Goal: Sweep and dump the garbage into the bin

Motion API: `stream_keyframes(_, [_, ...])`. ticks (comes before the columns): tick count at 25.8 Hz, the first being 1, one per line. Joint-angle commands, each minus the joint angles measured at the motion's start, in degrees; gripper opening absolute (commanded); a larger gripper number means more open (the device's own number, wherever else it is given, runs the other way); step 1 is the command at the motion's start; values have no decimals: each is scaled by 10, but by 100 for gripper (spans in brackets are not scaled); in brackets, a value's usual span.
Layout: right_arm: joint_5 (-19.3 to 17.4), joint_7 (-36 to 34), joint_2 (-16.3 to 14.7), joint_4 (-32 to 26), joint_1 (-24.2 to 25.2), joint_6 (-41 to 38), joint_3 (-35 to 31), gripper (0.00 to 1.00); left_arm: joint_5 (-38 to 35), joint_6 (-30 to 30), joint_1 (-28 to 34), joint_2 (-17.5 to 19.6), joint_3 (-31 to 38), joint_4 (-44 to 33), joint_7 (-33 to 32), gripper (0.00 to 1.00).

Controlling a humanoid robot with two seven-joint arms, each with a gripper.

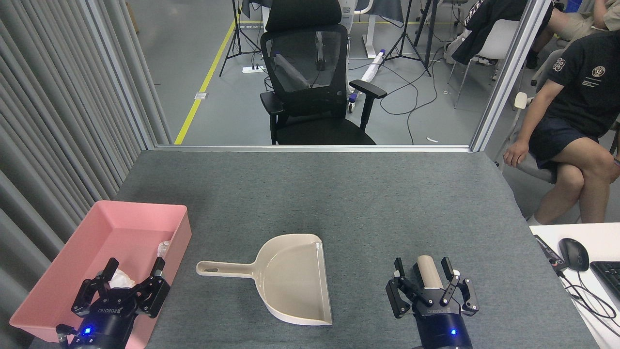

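One grey felt table (339, 194).

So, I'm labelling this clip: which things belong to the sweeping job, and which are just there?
Job:
pink bin
tissue balls in it
dustpan
beige brush handle

Just there:
office chair
mouse
keyboard
seated person

One pink bin (138, 213) near left, two white tissue balls (120, 279) (163, 249) inside it. One beige dustpan (290, 278) near centre. One beige roller-like piece (427, 272) near right. Two grippers. One black office chair (315, 87) far. One seated person (571, 126) far right.
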Motion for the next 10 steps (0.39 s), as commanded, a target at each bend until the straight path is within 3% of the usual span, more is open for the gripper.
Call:
stream_keyframes(1, [0,0,-3,-1,6,1,-1,98,0,0,-1,0,0,-1,0,99])
stream_keyframes(10, [0,-1,-5,-8,6,0,0,98,0,0,-1,6,0,-4,-1,99])
